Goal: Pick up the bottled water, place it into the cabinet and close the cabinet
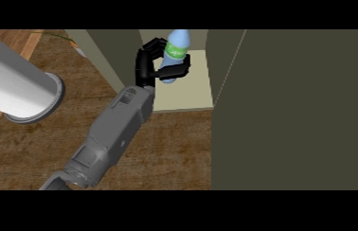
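The bottle [174, 55] was already off the counter [168, 145] and carried into the cabinet [183, 85]: a black hand [155, 64] had its fingers and thumb curled round the bottle's middle, holding it tilted over the pale shelf inside the opening, near the counter's far edge. Which of the robot's hands this was could not be settled from its place alone; it came in from the lower left, so it was probably the left, and no other hand showed. The pick seemed done and the placing was under way; setting the bottle down, letting go and closing the door [287, 111] were left. The bottle was a smooth, pale blue, translucent cylinder with a green label and a rounded top. The cabinet's panels were flat, matte olive, the shelf cream. The counter was dark, grained wood. A smooth grey cylinder [28, 90] with a flared rim lay at the left edge.
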Tool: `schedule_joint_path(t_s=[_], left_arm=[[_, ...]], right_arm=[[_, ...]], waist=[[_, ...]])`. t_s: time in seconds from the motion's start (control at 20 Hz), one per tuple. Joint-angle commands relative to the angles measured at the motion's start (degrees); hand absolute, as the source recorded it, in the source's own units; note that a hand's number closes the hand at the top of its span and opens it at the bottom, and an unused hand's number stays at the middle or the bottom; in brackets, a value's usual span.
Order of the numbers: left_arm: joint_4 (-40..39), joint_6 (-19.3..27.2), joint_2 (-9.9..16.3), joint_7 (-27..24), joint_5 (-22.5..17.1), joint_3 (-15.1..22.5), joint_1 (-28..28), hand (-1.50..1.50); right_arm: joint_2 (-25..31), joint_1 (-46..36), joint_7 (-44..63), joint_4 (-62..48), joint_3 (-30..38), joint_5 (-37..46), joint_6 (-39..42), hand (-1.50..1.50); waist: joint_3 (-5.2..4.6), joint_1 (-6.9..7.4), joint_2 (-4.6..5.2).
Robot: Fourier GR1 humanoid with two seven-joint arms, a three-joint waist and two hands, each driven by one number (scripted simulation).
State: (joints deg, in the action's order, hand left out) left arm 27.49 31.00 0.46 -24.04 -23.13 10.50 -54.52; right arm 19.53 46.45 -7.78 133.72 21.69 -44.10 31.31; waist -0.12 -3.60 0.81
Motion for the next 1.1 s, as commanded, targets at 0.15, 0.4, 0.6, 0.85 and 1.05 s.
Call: schedule_joint_path(t_s=[0.15, 0.4, 0.6, 0.85, 1.05], left_arm=[[-10.53, 2.13, -0.15, -1.06, 1.39, -1.5, -8.45, -1.5], [-15.04, 2.84, -0.43, -0.59, 2.13, -1.15, -11.37, -1.5], [-17.58, 1.88, -0.17, -2.91, 2.17, -2.57, -10.89, -1.5], [-17.94, -1.26, 0.87, -5.33, 2.46, -3.17, -12.33, -1.5], [-15.81, -3.28, 0.35, -9.42, 0.23, -6.01, -13.06, -1.5]], right_arm=[[-0.48, 0.3, 0.64, 3.61, 0.57, -3.32, 0.53, -1.5], [-0.49, 1.03, 0.95, 5.64, 0.01, -2.79, 0.64, -1.5], [0.15, 0.35, 2.39, 7.26, -0.58, -2.8, -1.55, -1.5], [0.45, 0.77, 1.22, 5.49, 1.01, -4.3, 0.13, -1.5], [-1.95, 0.04, 0.86, 5.22, -2.05, 0.13, 0.22, -1.5]], waist=[[0.06, -0.3, 0.13], [0.03, -1.28, 0.32], [-0.04, -1.0, 0.72], [-0.03, -1.05, 0.58], [-0.02, -0.91, 0.61]])
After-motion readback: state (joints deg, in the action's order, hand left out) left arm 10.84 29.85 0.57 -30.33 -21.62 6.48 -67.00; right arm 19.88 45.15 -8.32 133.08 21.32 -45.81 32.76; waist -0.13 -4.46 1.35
